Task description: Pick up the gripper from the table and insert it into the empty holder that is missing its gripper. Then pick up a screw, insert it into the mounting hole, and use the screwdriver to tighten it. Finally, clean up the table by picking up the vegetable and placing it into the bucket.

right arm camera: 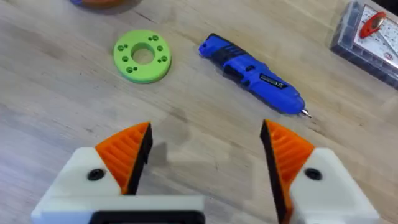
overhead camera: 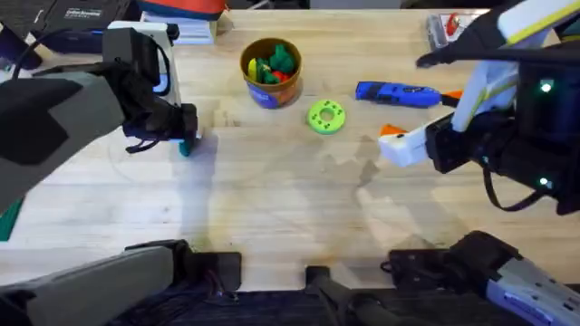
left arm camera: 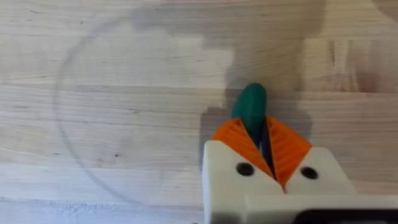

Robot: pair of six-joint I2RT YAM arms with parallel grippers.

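Observation:
My left gripper (overhead camera: pixel 184 136) (left arm camera: pixel 262 138) is shut on the vegetable (left arm camera: pixel 250 104), a dark green oval whose end sticks out past the orange pads, low over the wood at the left. The bucket (overhead camera: pixel 270 86) stands at the back centre with toy vegetables inside. To its right lies the blue screwdriver (overhead camera: pixel 399 93) (right arm camera: pixel 252 73). My right gripper (overhead camera: pixel 386 142) (right arm camera: pixel 205 149) hovers open in front of the screwdriver, both white mounts carrying orange ribbed fingers and nothing between them. A loose gripper, an empty holder and a screw are out of view.
A lime-green disc with holes (overhead camera: pixel 326 117) (right arm camera: pixel 142 56) lies between bucket and screwdriver. A clear plastic box (overhead camera: pixel 449 27) (right arm camera: pixel 367 31) sits at the back right. Boxes and cables line the back left edge.

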